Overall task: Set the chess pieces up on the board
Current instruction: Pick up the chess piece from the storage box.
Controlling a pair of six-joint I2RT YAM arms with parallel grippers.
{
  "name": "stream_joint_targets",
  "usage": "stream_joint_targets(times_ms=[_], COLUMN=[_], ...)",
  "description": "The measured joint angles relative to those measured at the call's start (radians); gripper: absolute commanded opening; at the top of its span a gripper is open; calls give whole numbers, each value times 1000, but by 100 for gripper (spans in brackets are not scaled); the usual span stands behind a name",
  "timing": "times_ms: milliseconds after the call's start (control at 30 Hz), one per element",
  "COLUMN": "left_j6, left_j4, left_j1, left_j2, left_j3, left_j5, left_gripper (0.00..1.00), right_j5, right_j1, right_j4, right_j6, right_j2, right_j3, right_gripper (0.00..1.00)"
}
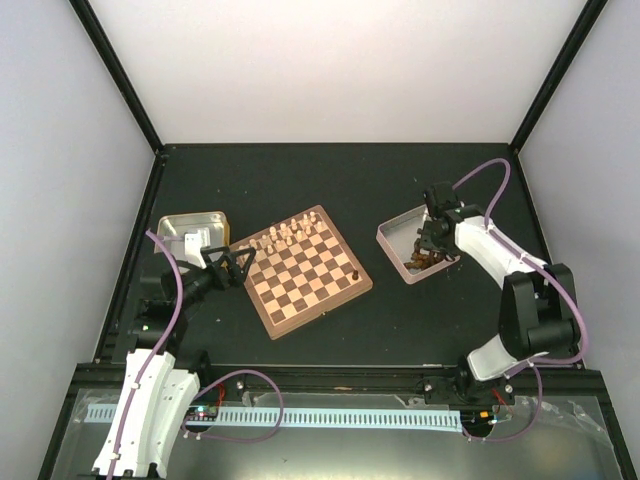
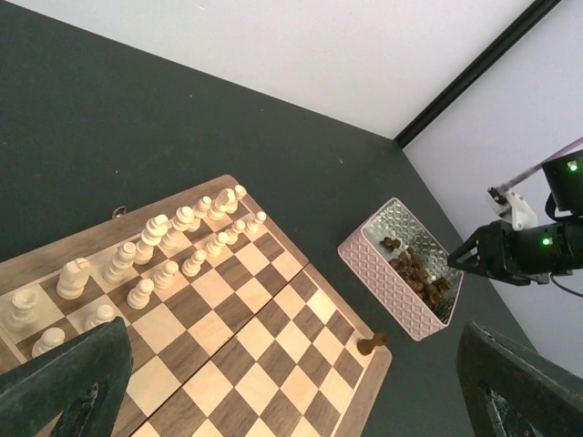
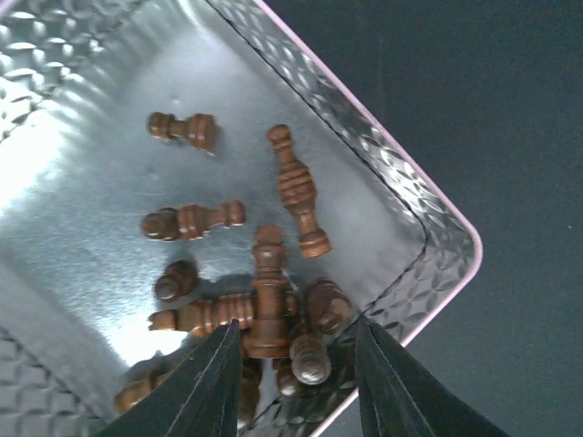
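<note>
A black table [image 1: 300, 180] is enclosed by pale walls. The board [image 1: 315, 285] is laid at the middle of the table, turned at an angle. Cream pieces [image 2: 173, 241] are stood in two rows along its far-left side. A single dark piece [image 2: 369, 344] is stood upright on a square at the board's right corner. The other squares are left bare.

A gold tin [image 1: 190, 235] is seen at the left, just beyond the board's left corner. A pink tin [image 1: 392, 248] is placed to the right of the board, apart from it. The remaining dark pieces [image 3: 293, 189] are heaped inside it, most of them lying on their sides.

The left gripper [image 1: 232, 265] is held just beside the board's left edge with its jaws spread wide, and nothing is held between them. The right gripper [image 3: 296, 332] is held above the pink tin. Its jaws are set partly apart over the heap. Several dark pieces lie below the gap, but none is seen pinched by both fingers [image 3: 214, 382].
</note>
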Motion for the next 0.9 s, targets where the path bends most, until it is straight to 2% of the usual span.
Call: stream_joint_targets(times_ms=[133, 467, 667, 767, 900], left_j6=[0, 0, 0, 0, 0], left_j4=[0, -1, -1, -1, -1], left_j1=[0, 0, 0, 0, 0], left_j2=[0, 1, 1, 1, 1], left_j3=[0, 0, 0, 0, 0], left_j5=[0, 0, -1, -1, -1], left_gripper=[99, 99, 99, 99, 99], right_j5=[-1, -27, -31, -47, -61], right_j1=[-20, -26, -30, -30, -30], right_j4=[1, 26, 43, 53, 53], right_j6=[-10, -37, -46, -43, -43], right_j2=[24, 93, 93, 93, 93], right_j3=[-10, -24, -24, -24, -25], right_gripper=[34, 20, 7, 8, 19])
